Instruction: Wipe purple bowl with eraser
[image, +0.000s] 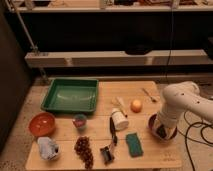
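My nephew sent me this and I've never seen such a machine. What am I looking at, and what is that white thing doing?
The white thing is a robot's one arm, seen by a single camera looking down on a wooden table from above. Its gripper, the hand at the arm's end, is above the purple bowl at the table's right edge; whether it holds anything is hidden. Also on the table: a green tray, an orange-red bowl, an orange, a green sponge, grapes and a white container.
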